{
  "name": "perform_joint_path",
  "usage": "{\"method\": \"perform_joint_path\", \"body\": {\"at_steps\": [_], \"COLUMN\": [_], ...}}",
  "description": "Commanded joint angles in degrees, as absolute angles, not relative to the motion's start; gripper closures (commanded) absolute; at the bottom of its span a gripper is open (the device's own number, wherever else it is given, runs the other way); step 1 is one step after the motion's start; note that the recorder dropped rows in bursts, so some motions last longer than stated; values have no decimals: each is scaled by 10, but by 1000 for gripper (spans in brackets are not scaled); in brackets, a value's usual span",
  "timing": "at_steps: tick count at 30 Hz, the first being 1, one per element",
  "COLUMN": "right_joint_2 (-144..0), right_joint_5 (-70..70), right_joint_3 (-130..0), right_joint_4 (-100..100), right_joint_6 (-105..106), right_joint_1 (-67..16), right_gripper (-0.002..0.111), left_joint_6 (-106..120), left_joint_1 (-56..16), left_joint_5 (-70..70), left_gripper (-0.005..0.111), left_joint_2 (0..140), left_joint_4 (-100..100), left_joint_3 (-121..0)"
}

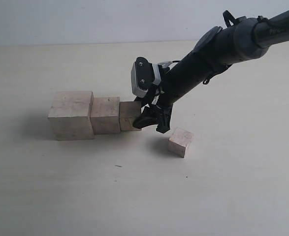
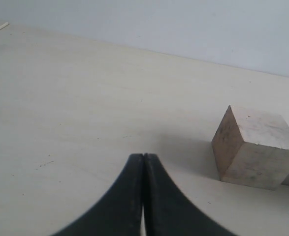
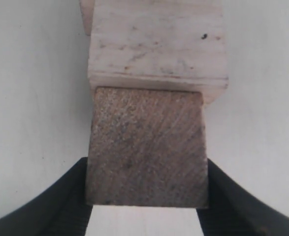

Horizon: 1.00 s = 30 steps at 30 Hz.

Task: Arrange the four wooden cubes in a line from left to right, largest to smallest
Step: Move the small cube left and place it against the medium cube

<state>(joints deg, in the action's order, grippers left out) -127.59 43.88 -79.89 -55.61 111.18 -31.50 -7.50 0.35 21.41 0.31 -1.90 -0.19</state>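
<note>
A: Where do our cubes stand now?

B: We see three in one row on the worktop (image 1: 134, 196). The largest cube (image 1: 71, 114) is on the left, the second cube (image 1: 105, 114) touches it, and the third cube (image 1: 128, 114) touches the second.

A: And the smallest cube (image 1: 180, 141)?

B: It lies apart, to the right and nearer to the camera, turned a little out of line.

A: The right end effector (image 1: 151, 122)?

B: Its fingers (image 3: 60, 201) press on both sides of the third cube, so it is clamped on it. That cube rests on the worktop.

A: The left end effector (image 2: 143, 196)?

B: Its fingers are together and hold nothing, away from the cubes.
</note>
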Motion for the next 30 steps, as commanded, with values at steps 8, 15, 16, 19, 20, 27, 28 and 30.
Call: {"method": "perform_joint_path", "body": {"at_steps": [8,15,16,19,20,27,28,30], "right_joint_2": [-1290,-1290,-1290,-1284,-1280,-1242,-1236,-1220], "right_joint_5": [442,432,430,421,418,416,417,422], "right_joint_3": [-792,-792,-792,-792,-792,-792,-792,-792], "right_joint_4": [-570,-582,-588,-595,-595,-595,-595,-590], "right_joint_6": [1119,1119,1119,1119,1119,1111,1101,1054], "right_joint_1": [-317,-317,-317,-317,-317,-315,-315,-315], "right_gripper": [55,40,39,37,36,35,35,35], "left_joint_6": [-76,-76,-76,-76,-76,-76,-76,-76], "left_joint_1": [-1,-1,-1,-1,-1,-1,-1,-1], "left_joint_5": [213,213,213,213,213,213,213,213], "left_gripper": [107,107,107,107,107,107,107,107], "left_joint_2": [0,0,0,0,0,0,0,0], "left_joint_4": [-21,-21,-21,-21,-21,-21,-21,-21], "left_joint_3": [0,0,0,0,0,0,0,0]}}
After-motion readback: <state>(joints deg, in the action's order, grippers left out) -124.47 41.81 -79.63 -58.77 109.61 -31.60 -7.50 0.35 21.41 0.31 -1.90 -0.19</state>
